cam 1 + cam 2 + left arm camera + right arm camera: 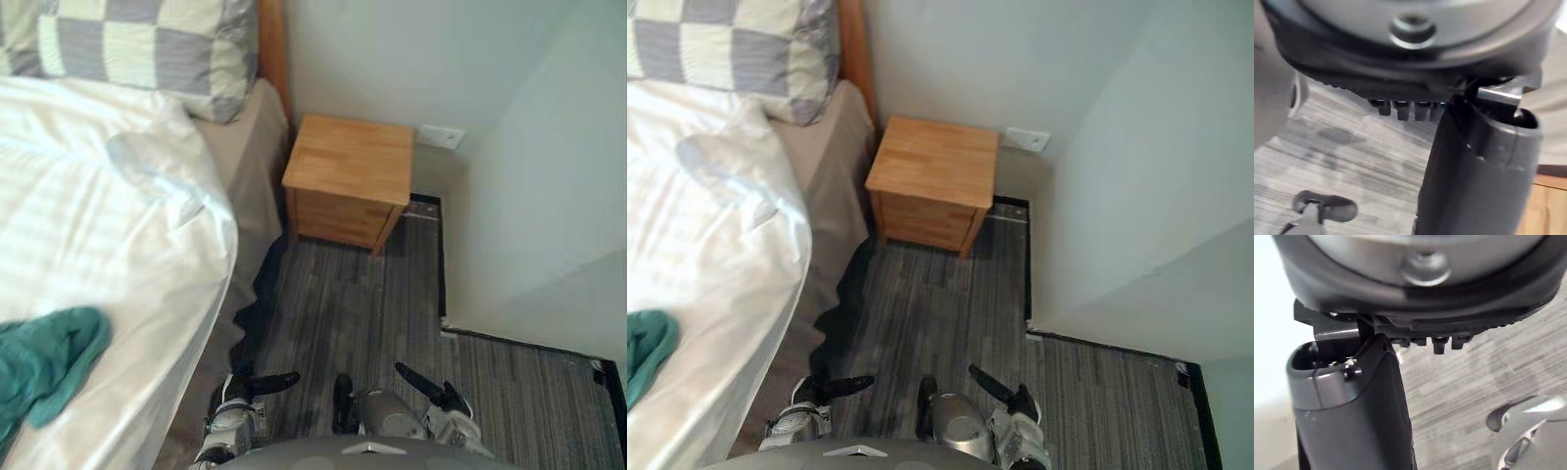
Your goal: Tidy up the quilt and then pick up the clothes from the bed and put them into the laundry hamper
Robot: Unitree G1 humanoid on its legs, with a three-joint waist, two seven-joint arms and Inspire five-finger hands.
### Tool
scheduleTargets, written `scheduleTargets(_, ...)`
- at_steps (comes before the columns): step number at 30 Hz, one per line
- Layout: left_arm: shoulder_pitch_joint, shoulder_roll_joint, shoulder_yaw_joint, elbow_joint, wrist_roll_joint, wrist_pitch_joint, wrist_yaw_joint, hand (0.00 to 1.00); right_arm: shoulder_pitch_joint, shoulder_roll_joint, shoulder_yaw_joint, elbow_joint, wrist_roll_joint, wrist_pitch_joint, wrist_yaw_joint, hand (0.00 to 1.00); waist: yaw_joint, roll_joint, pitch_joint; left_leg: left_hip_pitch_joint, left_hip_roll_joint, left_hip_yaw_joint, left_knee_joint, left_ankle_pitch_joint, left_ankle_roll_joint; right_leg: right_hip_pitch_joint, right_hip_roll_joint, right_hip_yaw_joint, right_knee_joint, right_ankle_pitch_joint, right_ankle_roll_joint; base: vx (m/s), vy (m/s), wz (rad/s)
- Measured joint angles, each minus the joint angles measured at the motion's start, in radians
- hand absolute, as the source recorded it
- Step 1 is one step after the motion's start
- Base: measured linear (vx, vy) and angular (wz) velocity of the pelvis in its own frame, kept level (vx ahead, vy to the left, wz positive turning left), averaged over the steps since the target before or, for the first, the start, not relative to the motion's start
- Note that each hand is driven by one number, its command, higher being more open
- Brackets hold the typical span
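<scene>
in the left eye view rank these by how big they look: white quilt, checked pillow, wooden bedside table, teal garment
1. white quilt
2. grey-and-cream checked pillow, cut off by the view's edge
3. light wooden bedside table
4. teal cloth garment, also cut off at the edge

We see the left robot hand (1400, 83) from very close, its dark bulk running along one edge of the frame. Its fingers (1403, 111) show as a short row of dark tips, held straight and empty, and the thick dark thumb (1469, 176) stands out beside them across the middle of the frame. Past them lies a grey striped carpet floor (1352, 156). A wooden surface (1547, 210) fills one corner beside the thumb, and a grey surface (1266, 98) borders the floor on the opposite side.
</scene>
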Motion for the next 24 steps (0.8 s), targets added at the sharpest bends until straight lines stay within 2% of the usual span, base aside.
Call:
scheduleTargets(1,0.006,-0.004,0.003,-0.025,-0.01,-0.014,0.001,1.0,-0.006,-0.024,0.025,0.007,-0.028,-0.001,-0.001,1.0,0.01,0.016,0.008,-0.086,-0.037,-0.135,0.154,-0.083,-0.036,0.035,0.025,0.046,-0.023,-0.001,-0.01,0.31,-0.128,-1.15)
scheduleTargets(2,0.007,-0.007,0.003,-0.039,-0.029,-0.018,0.004,1.0,-0.008,-0.048,0.047,0.039,-0.037,-0.001,-0.002,1.0,0.026,0.026,0.012,-0.143,-0.085,-0.204,0.222,-0.155,-0.064,0.071,0.038,0.086,-0.042,0.012,-0.021,0.27,-0.079,-1.11)
scheduleTargets(4,0.011,-0.004,-0.001,-0.046,-0.045,-0.023,0.008,1.0,-0.027,-0.055,0.051,0.066,-0.066,0.003,-0.003,1.0,0.035,0.027,0.012,-0.207,-0.138,-0.218,0.2,-0.21,-0.064,0.129,0.038,0.129,-0.08,0.016,-0.021,0.34,-0.036,-0.86)
scheduleTargets(6,0.013,-0.002,-0.003,-0.058,-0.053,-0.037,0.008,1.0,-0.028,-0.053,0.053,0.069,-0.072,0.003,-0.004,1.0,0.039,0.023,0.015,-0.259,-0.195,-0.221,0.069,-0.256,-0.059,0.186,0.031,0.156,-0.135,0.019,-0.015,0.39,0.017,-0.45)
scheduleTargets(7,0.013,-0.001,-0.005,-0.064,-0.056,-0.041,0.003,1.0,-0.032,-0.051,0.061,0.069,-0.074,0.003,-0.003,1.0,0.042,0.02,0.016,-0.282,-0.226,-0.217,-0.063,-0.271,-0.046,0.213,0.022,0.162,-0.163,0.016,-0.01,0.34,0.116,-0.13)
scheduleTargets(8,0.003,0.001,-0.009,-0.065,-0.056,-0.04,0.002,1.0,-0.034,-0.045,0.062,0.069,-0.074,0.003,-0.003,1.0,0.049,0.013,0.021,-0.303,-0.247,-0.158,-0.185,-0.254,-0.019,0.239,0.007,0.158,-0.186,0.008,0.003,0.35,0.137,-0.01)
scheduleTargets(9,-0.001,0.006,-0.015,-0.065,-0.056,-0.039,0.002,1.0,-0.035,-0.042,0.062,0.069,-0.074,0.003,-0.004,1.0,0.051,0.007,0.024,-0.306,-0.253,-0.101,-0.243,-0.233,-0.004,0.256,-0.004,0.15,-0.198,0.003,0.011,0.37,0.146,0.2)
scheduleTargets(10,-0.002,0.014,-0.026,-0.067,-0.056,-0.04,0.002,1.0,-0.033,-0.041,0.063,0.069,-0.075,0.003,-0.004,1.0,0.055,-0.001,0.029,-0.3,-0.26,-0.002,-0.319,-0.149,0.076,0.286,-0.02,0.131,-0.208,-0.016,0.039,0.31,0.132,0.2)
scheduleTargets(11,-0.001,0.022,-0.025,-0.064,-0.056,-0.039,0.003,1.0,-0.025,-0.04,0.07,0.068,-0.078,0.003,-0.004,1.0,0.063,-0.008,0.026,-0.286,-0.264,0.043,-0.322,-0.132,0.133,0.297,-0.037,0.119,-0.205,-0.036,0.058,0.41,0.173,0.16)
scheduleTargets(12,-0.001,0.032,-0.022,-0.062,-0.056,-0.037,0.003,1.0,-0.016,-0.033,0.089,0.061,-0.102,0.002,-0.003,1.0,0.077,-0.016,0.021,-0.271,-0.289,0.041,-0.325,-0.165,0.16,0.295,-0.061,0.111,-0.144,-0.076,0.086,0.44,0.167,0.08)
scheduleTargets(13,-0.002,0.034,-0.022,-0.06,-0.056,-0.037,0.003,1.0,-0.018,-0.035,0.096,0.059,-0.107,0.001,-0.001,1.0,0.077,-0.016,0.022,-0.262,-0.299,0.036,-0.33,-0.175,0.165,0.276,-0.072,0.101,-0.084,-0.096,0.102,0.54,0.21,0.34)
scheduleTargets(14,-0.001,0.035,-0.02,-0.04,-0.054,-0.036,0.003,1.0,-0.026,-0.04,0.091,0.053,-0.113,-0.001,0.004,1.0,0.077,-0.016,0.021,-0.21,-0.329,-0.003,-0.376,-0.182,0.172,0.162,-0.107,0.052,0.227,-0.127,0.154,0.45,0.17,0.52)
scheduleTargets(15,0.0,0.043,-0.02,-0.032,-0.054,-0.036,0.003,1.0,-0.028,-0.037,0.085,0.05,-0.113,-0.001,0.004,1.0,0.076,-0.024,0.023,-0.184,-0.344,-0.026,-0.399,-0.181,0.174,0.108,-0.128,0.041,0.372,-0.107,0.184,0.53,0.193,1.14)
scheduleTargets(16,0.003,0.062,-0.025,-0.022,-0.053,-0.028,0.002,1.0,-0.026,-0.033,0.071,0.048,-0.114,-0.001,0.004,1.0,0.073,-0.043,0.019,-0.139,-0.374,-0.095,-0.427,-0.187,0.185,0.023,-0.158,0.044,0.592,-0.076,0.22,0.47,0.073,1.79)
scheduleTargets(17,0.006,0.067,-0.026,-0.017,-0.045,-0.018,0.001,1.0,-0.013,-0.036,0.07,0.05,-0.116,0.0,0.002,1.0,0.074,-0.041,0.024,-0.097,-0.386,-0.194,-0.443,-0.189,0.189,-0.006,-0.155,0.037,0.679,-0.109,0.166,0.47,0.013,2.11)
scheduleTargets(18,0.007,0.068,-0.027,-0.018,-0.041,-0.014,-0.001,1.0,-0.007,-0.04,0.071,0.051,-0.118,0.002,0.001,1.0,0.075,-0.04,0.024,-0.077,-0.388,-0.246,-0.455,-0.189,0.189,-0.015,-0.149,0.026,0.686,-0.124,0.141,0.48,-0.095,2.45)
scheduleTargets(19,0.014,0.066,-0.026,-0.03,-0.034,-0.011,-0.007,1.0,0.003,-0.043,0.074,0.05,-0.147,0.003,0.0,1.0,0.075,-0.036,0.025,-0.046,-0.385,-0.347,-0.476,-0.189,0.188,-0.045,-0.121,0.028,0.659,-0.151,0.097,0.54,-0.206,2.46)
scheduleTargets(20,0.014,0.064,-0.026,-0.038,-0.034,-0.011,-0.02,1.0,0.011,-0.04,0.08,0.044,-0.16,0.003,-0.001,1.0,0.076,-0.037,0.024,-0.039,-0.383,-0.447,-0.476,-0.189,0.188,-0.098,-0.087,0.086,0.598,-0.167,0.07,0.53,-0.229,2.43)
scheduleTargets(22,0.004,0.056,-0.022,-0.039,-0.034,-0.01,-0.024,1.0,0.023,-0.033,0.083,0.005,-0.184,0.002,-0.003,1.0,0.078,-0.037,0.024,-0.046,-0.389,-0.551,-0.46,-0.19,0.186,-0.161,-0.052,0.214,0.498,-0.169,0.066,0.36,-0.214,2.03)
scheduleTargets(23,-0.004,0.044,-0.009,-0.042,-0.034,-0.009,-0.024,1.0,0.032,-0.03,0.093,-0.023,-0.191,0.002,-0.005,1.0,0.078,-0.041,0.022,-0.062,-0.399,-0.599,-0.426,-0.2,0.167,-0.188,-0.032,0.334,0.441,-0.167,0.068,0.37,-0.295,2.45)
scheduleTargets(24,-0.008,0.018,0.009,-0.057,-0.035,-0.009,-0.022,1.0,0.043,-0.029,0.103,-0.048,-0.192,0.001,-0.006,1.0,0.076,-0.045,0.017,-0.085,-0.407,-0.654,-0.373,-0.23,0.119,-0.201,-0.015,0.482,0.358,-0.155,0.088,0.37,-0.334,2.55)
